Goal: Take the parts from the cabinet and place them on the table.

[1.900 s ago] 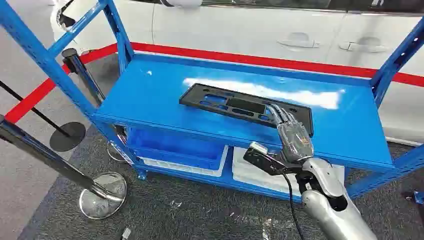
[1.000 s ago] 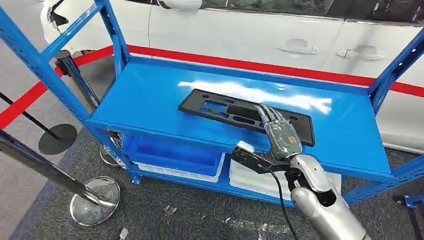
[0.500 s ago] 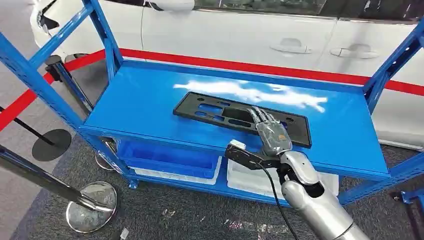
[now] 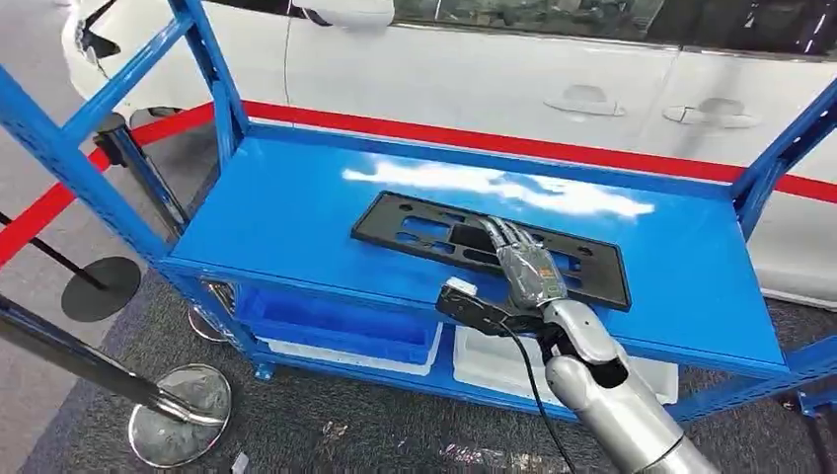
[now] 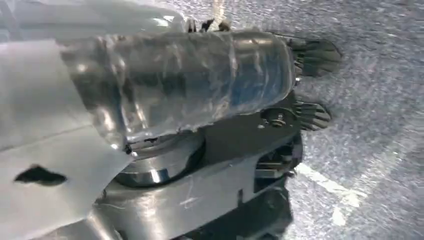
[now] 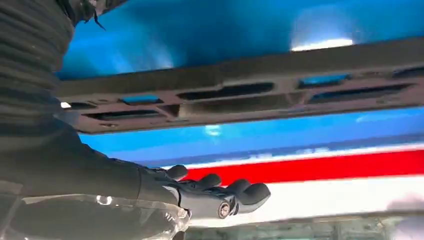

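A black slotted panel [image 4: 491, 247] lies flat on the blue shelf [image 4: 296, 212].

I see blue steel shelving rack [image 4: 296, 212] ahead, glossy top shelf catching white glare from overhead light. Blue uprights [image 4: 69, 148] frame rack at both sides. Lower shelf carries blue bin [image 4: 336, 311] and white tray [image 4: 494, 357] side by side. Behind rack I note white car [image 4: 553, 84], two door handles visible. Red barrier belt runs above floor between rack and car. Floor is dark grey carpet [image 4: 375, 425]. To left, black barrier posts on round bases [image 4: 180, 415]; nearest base chrome.
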